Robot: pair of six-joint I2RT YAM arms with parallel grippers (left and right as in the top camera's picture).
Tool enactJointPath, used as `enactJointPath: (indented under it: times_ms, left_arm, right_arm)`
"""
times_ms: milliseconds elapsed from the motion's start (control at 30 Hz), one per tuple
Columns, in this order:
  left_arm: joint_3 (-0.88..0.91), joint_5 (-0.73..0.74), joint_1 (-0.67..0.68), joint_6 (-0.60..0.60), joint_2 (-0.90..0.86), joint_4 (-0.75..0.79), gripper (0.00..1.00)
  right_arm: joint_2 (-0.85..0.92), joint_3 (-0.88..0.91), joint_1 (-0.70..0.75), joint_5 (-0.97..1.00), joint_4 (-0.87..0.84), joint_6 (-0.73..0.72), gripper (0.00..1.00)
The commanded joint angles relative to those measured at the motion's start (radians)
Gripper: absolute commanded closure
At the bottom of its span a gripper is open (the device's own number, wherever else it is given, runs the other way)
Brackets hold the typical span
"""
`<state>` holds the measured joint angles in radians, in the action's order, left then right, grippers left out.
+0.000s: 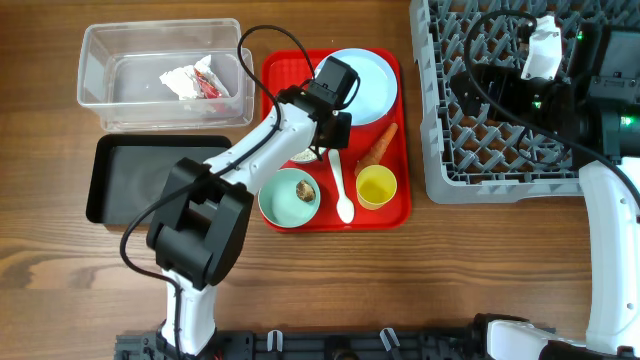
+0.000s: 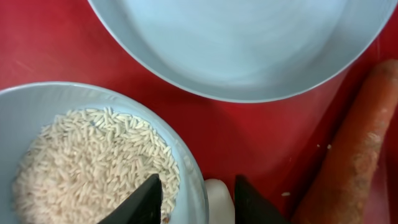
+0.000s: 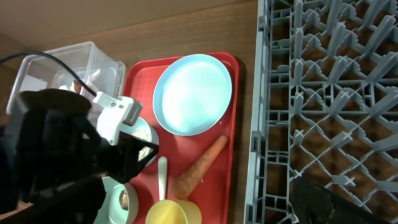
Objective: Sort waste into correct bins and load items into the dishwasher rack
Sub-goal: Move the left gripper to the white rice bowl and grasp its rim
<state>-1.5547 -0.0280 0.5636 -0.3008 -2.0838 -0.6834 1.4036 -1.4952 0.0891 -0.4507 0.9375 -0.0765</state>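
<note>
Fingers spread over bowl rim and spoon tip.

Left gripper [image 2: 199, 200] is parted and holds nothing. One finger hangs over the rice [image 2: 93, 162] in the pale-blue bowl [image 2: 28, 118], and the white spoon [image 2: 217, 199] shows its handle end between the two. Around them on the red tray [image 2: 56, 43] are the plate [image 2: 236, 37] and the carrot [image 2: 354, 149]. The crumpled paper [image 1: 193, 80] lies in the clear tub [image 1: 100, 60]. The right gripper [image 3: 326, 202] is above the rack [image 1: 500, 170], fully open.

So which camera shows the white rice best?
Left wrist view: the loose white rice grains sit close-up in the round pale-blue bowl. Overhead, the left arm mostly hides them; right wrist shows only a sliver.
</note>
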Motion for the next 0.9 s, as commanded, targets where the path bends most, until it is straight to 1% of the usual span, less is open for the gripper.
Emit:
enactJointPath:
  times_ms: [0,100,233,367,433,500,533,867]
  left_arm:
    - [0.005,-0.007,0.008,-0.003,-0.060,0.001,0.63]
    - [0.005,-0.007,0.008,-0.002,-0.064,0.000,0.64]
    - [0.005,-0.007,0.007,-0.002,-0.064,0.001,0.73]
    - [0.005,-0.007,0.006,-0.001,-0.063,0.000,0.74]
    - [0.004,-0.007,0.006,-0.001,-0.063,0.004,0.86]
    - [0.004,-0.007,0.006,-0.001,-0.063,0.006,0.94]
    - [0.003,-0.007,0.006,0.002,-0.061,0.005,0.96]
    - [0.002,-0.007,0.001,0.006,0.028,-0.014,0.96]
  right_arm:
    - [0.006,-0.021,0.004,0.010,-0.005,-0.013,0.00]
    - [0.006,-0.021,0.004,0.010,-0.009,-0.012,0.00]
    - [0.006,-0.021,0.004,0.009,-0.017,-0.013,0.00]
    - [0.006,-0.021,0.004,0.009,-0.018,-0.013,0.00]
    - [0.006,-0.021,0.004,0.010,-0.018,-0.012,0.00]
    - [0.006,-0.021,0.004,0.010,-0.019,-0.012,0.00]
    - [0.006,-0.021,0.004,0.010,-0.020,-0.012,0.00]
    - [0.006,-0.021,0.004,0.009,-0.038,-0.013,0.00]
